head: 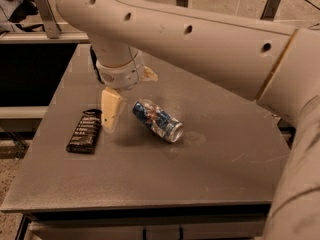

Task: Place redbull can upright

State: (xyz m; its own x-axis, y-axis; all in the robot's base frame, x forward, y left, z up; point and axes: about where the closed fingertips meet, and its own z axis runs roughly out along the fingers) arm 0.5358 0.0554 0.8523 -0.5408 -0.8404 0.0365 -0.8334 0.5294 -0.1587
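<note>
The redbull can (157,120) lies on its side near the middle of the grey table (210,169), its silver top pointing to the front right. My gripper (112,113) hangs from the big cream arm just left of the can's rear end, low over the table, between the can and a dark snack bar. It holds nothing that I can see.
A dark snack bar (84,130) lies flat at the left of the table. A dark sliver (93,59) shows behind the wrist at the back left; the arm hides the rest. The arm spans the back and right side. Metal rails run behind the table.
</note>
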